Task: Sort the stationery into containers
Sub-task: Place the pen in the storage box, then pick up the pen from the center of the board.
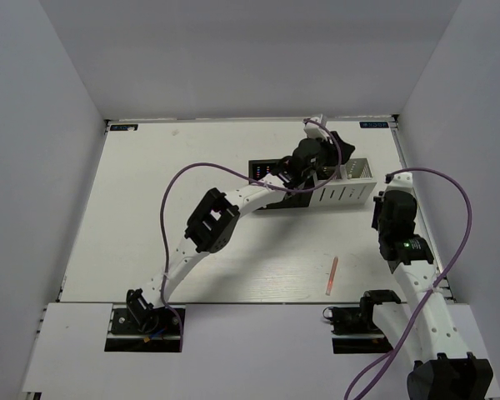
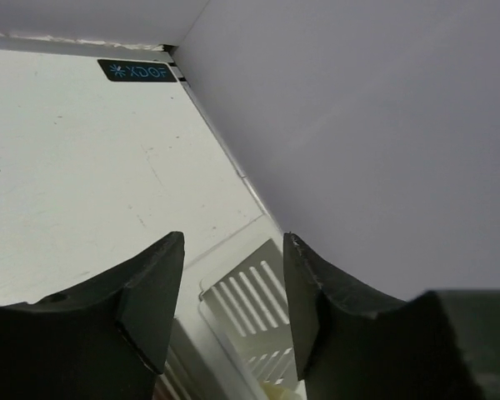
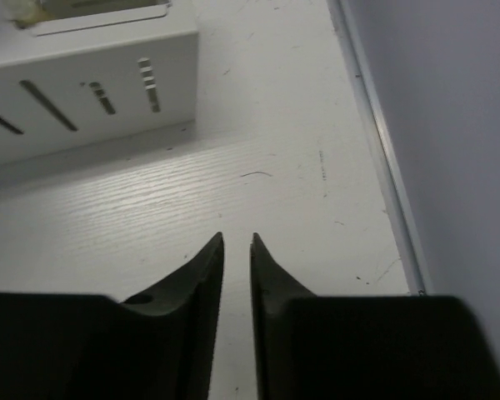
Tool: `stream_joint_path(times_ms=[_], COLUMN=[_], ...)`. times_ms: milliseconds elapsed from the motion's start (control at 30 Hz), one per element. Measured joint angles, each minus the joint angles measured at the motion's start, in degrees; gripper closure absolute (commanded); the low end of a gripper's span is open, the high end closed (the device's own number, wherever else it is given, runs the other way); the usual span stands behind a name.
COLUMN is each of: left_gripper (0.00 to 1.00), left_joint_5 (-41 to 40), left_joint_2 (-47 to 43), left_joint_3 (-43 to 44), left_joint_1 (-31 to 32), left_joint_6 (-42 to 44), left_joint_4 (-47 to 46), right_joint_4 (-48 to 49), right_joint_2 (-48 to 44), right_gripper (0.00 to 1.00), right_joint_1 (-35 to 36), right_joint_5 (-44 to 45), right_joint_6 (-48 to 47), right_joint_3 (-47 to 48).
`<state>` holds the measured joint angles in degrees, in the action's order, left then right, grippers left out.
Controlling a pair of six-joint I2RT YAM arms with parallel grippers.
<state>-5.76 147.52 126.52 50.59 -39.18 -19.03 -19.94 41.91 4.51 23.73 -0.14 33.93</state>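
Note:
The containers (image 1: pixel 342 193) stand at the back middle: white slotted cups on the right, black cups (image 1: pixel 261 172) on the left with small coloured tips showing inside. My left gripper (image 1: pixel 337 158) hovers over the white cups, open and empty. In the left wrist view a white slotted cup (image 2: pixel 250 304) lies below between the jaws, with a beige bit (image 2: pixel 285 390) at the frame's bottom edge. A thin salmon stick (image 1: pixel 332 276) lies on the table in front. My right gripper (image 1: pixel 390 198) is to the right of the cups, shut and empty, well above the table (image 3: pixel 300 150).
The side wall and table edge (image 3: pixel 383 167) run close on the right of my right gripper. The white cup's wall (image 3: pixel 92 75) is ahead to its left. The far right corner with a black label (image 2: pixel 137 71) lies beyond my left gripper.

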Motion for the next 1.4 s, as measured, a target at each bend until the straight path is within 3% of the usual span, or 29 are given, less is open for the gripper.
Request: stream_joint_path(times_ms=[67,167,233,333,400,533,567,667,733,867,900,1000,1200,1400], left_gripper=[0.5,0.5,0.36,0.29,0.25,0.24,0.24,0.21,0.14,0.03,0.02,0.0,0.0,0.0], left_joint_5=[0.2,0.2,0.2,-0.1,-0.4,-1.2,-1.6,-4.3,-6.6,-11.8,-12.5,-14.3,-14.1,-11.6], left_joint_2=[-0.7,-5.0,-10.4,-22.0,-31.3,-49.5,-54.3,-66.7,-73.6,-88.0,-91.0,-100.3,-110.2,-110.9], left_joint_3=[-0.9,-6.0,-11.9,-22.7,-29.7,-42.0,-45.1,-51.9,-55.4,-68.5,-71.8,-81.6,-89.2,-90.7], left_joint_1=[0.0,0.0,0.0,0.0,0.1,0.2,0.2,0.2,-0.3,-3.5,-4.4,-8.4,-14.9,-16.9], left_joint_6=[1.5,5.9,9.8,16.0,20.5,27.0,28.3,30.7,31.1,30.2,29.9,28.3,25.9,24.6], left_joint_4=[0.5,2.5,3.8,5.0,4.9,4.7,5.7,13.6,20.7,33.4,35.5,43.1,50.4,51.9], right_joint_4=[-0.8,-2.8,-4.7,-7.7,-9.6,-13.7,-15.0,-18.5,-21.1,-23.9,-24.3,-25.0,-24.0,-22.7], right_joint_2=[-0.1,-0.2,0.0,0.9,1.7,4.3,5.6,9.8,13.6,22.3,24.0,28.1,29.8,30.0], right_gripper=[0.85,0.87,0.73,0.51,0.48,0.49,0.56,0.63,0.67,0.67,0.62,0.62,0.55,0.55], right_joint_1=[0.0,0.0,0.0,0.0,0.0,0.0,0.0,0.1,0.1,0.4,0.5,1.2,2.6,3.4], right_joint_5=[-3.3,-10.1,-15.3,-22.6,-26.5,-34.2,-36.2,-41.6,-44.2,-47.1,-47.5,-48.2,-46.1,-41.0], right_joint_6=[0.1,0.2,0.5,1.1,1.3,1.2,1.1,0.8,0.9,1.5,1.7,3.0,5.1,7.0], right_joint_3=[0.0,0.1,0.4,2.0,3.6,7.3,8.1,9.2,9.2,7.5,7.2,7.1,6.4,4.3])
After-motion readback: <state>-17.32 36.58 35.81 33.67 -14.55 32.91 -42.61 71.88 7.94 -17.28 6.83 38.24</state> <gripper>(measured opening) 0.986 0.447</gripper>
